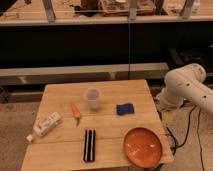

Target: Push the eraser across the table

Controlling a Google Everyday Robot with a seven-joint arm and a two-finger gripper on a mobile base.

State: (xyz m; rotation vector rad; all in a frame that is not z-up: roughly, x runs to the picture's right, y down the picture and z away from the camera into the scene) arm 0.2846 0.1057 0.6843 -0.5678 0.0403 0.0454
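The eraser (89, 145) is a long narrow black block with a pale lengthwise groove. It lies near the front edge of the light wooden table (60, 95), left of centre, its length running front to back. My white arm (186, 85) stands off the table's right side, beyond its far right corner. My gripper does not show in the camera view; only the arm's bulky white segments show. Nothing touches the eraser.
An orange plate (143, 146) sits just right of the eraser at the front right corner. A carrot (75, 111), a clear plastic cup (93, 98) and a blue sponge pad (124, 108) lie mid-table. A white bottle (45, 126) lies at the left edge. Shelving runs behind.
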